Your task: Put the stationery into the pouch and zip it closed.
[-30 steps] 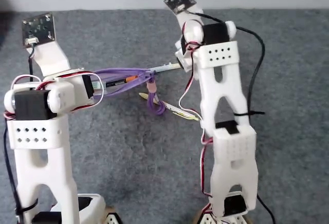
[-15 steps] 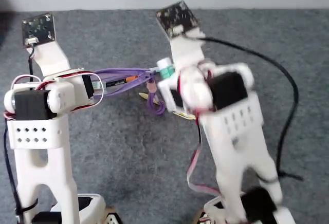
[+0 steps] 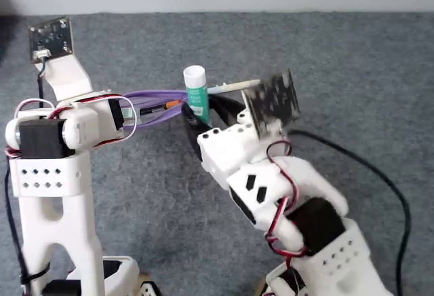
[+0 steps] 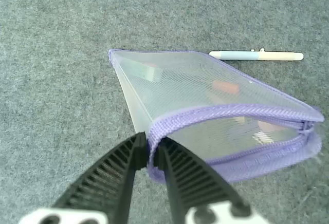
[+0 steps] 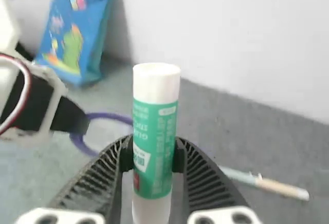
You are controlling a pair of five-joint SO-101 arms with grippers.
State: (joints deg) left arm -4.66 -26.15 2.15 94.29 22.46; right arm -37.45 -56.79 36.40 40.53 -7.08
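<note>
A clear pouch with purple zipper trim (image 4: 205,106) is held up over the grey carpet, mouth partly open, with some items inside. My left gripper (image 4: 150,154) is shut on the pouch's purple edge; in the high view the pouch (image 3: 152,102) stretches from that arm toward the middle. My right gripper (image 5: 151,157) is shut on a green-and-white glue stick (image 5: 154,131), held upright in the air. From above, the glue stick (image 3: 196,92) stands over the pouch's far end. A light blue and cream pen (image 4: 257,55) lies on the carpet beyond the pouch, also seen as pen (image 5: 267,183).
Grey carpet (image 3: 352,72) covers the table, with a white wall along the back. A blue printed bag (image 5: 77,23) leans against the wall. The left arm's white body (image 3: 54,146) stands at the left; the right arm (image 3: 271,187) crosses the centre.
The right arm swung back from the pen's area and rose toward the centre. It now holds the glue stick upright above the pouch. The left arm kept still.
</note>
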